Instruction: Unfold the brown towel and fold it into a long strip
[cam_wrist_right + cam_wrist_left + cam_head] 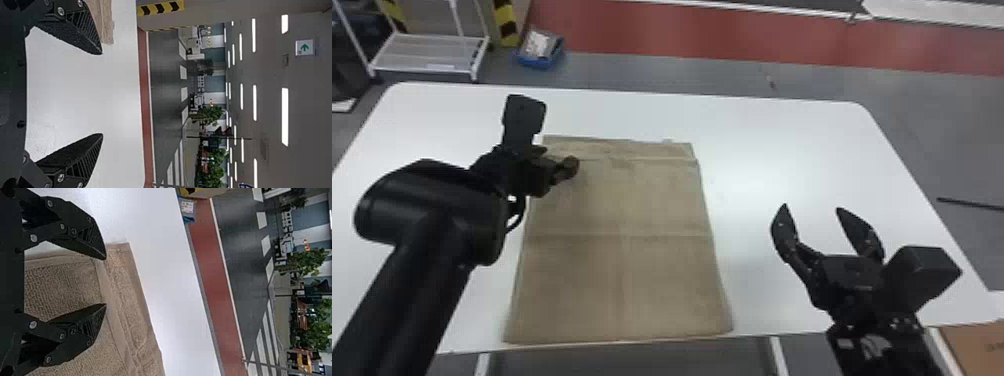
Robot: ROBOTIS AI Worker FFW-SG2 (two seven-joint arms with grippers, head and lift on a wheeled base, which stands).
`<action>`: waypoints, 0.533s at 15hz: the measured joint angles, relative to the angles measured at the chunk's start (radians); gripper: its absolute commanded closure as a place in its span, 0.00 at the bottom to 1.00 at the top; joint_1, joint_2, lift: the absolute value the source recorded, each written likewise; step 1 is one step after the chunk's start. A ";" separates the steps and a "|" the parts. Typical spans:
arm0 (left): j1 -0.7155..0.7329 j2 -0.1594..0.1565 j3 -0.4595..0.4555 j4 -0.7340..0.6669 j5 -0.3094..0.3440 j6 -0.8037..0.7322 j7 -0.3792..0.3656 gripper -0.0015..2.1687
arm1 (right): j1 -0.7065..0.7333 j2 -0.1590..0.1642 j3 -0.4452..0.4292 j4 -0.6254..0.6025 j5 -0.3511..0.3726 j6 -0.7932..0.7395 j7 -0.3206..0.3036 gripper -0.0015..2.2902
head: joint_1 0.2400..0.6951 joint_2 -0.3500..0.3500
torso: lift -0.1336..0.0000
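Observation:
The brown towel (622, 240) lies flat on the white table, a broad rectangle with crease lines and a narrow band along its far edge. My left gripper (559, 160) is over the towel's far left corner; in the left wrist view the left gripper (105, 282) stands open above the towel (133, 317), near that edge band. To the right of the towel, my right gripper (812, 207) is open over bare table. In the right wrist view nothing is between the fingers of the right gripper (102, 94), and a part of the towel (105, 23) shows beyond one finger.
The white table (782, 145) extends on both sides of the towel and beyond its far edge. The towel's near edge lies close to the table's front edge. On the floor behind are a blue bin (539, 50) and a white rack (432, 52).

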 measured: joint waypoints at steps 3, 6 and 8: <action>-0.003 0.000 0.000 0.011 -0.005 -0.001 0.001 0.31 | -0.002 -0.001 0.001 0.002 0.000 0.003 0.000 0.06 | 1.00 0.32 | 0.08; -0.007 -0.001 0.000 0.027 -0.012 -0.003 0.012 0.33 | -0.007 -0.001 0.001 0.006 -0.002 0.003 0.000 0.06 | 1.00 0.32 | 0.08; -0.008 -0.003 0.004 0.030 -0.012 -0.004 0.020 0.33 | -0.010 -0.001 0.002 0.010 -0.004 0.003 0.000 0.06 | 1.00 0.33 | 0.08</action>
